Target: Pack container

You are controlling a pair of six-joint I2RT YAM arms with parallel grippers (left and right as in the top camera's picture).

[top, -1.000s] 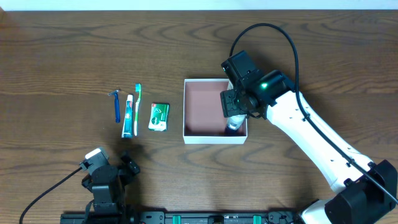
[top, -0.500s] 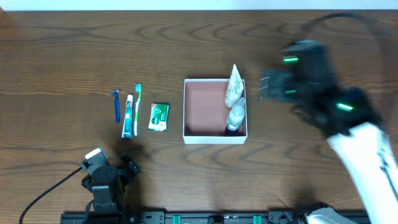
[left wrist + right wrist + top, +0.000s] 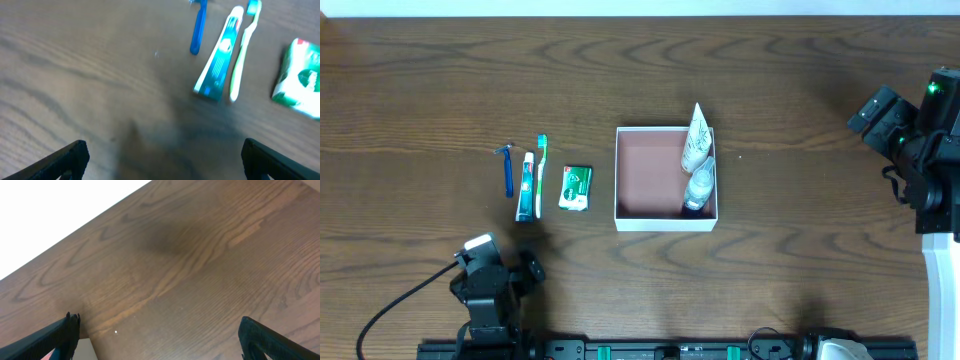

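Note:
The container (image 3: pixel 650 176), a shallow white-walled box with a pinkish-brown inside, sits mid-table. A white tube (image 3: pixel 696 138) and a clear bottle (image 3: pixel 698 188) lie along its right wall. To its left lie a blue razor (image 3: pixel 506 170), a toothpaste tube (image 3: pixel 526 187), a green toothbrush (image 3: pixel 540 175) and a green soap packet (image 3: pixel 576 187). My right gripper (image 3: pixel 880 115) is open and empty at the far right, well away from the container. My left gripper (image 3: pixel 505 262) is open and empty near the front edge, below the toiletries.
The left wrist view shows the razor (image 3: pixel 198 25), toothpaste (image 3: pixel 220 55), toothbrush (image 3: pixel 242 50) and soap packet (image 3: pixel 300 80) ahead of my open left gripper (image 3: pixel 162 160). The right wrist view shows bare wood, the table's far edge and my open right gripper (image 3: pixel 160 335).
My right gripper has lifted out of the container and swung far right, leaving the tube and bottle inside. The left arm has barely moved.

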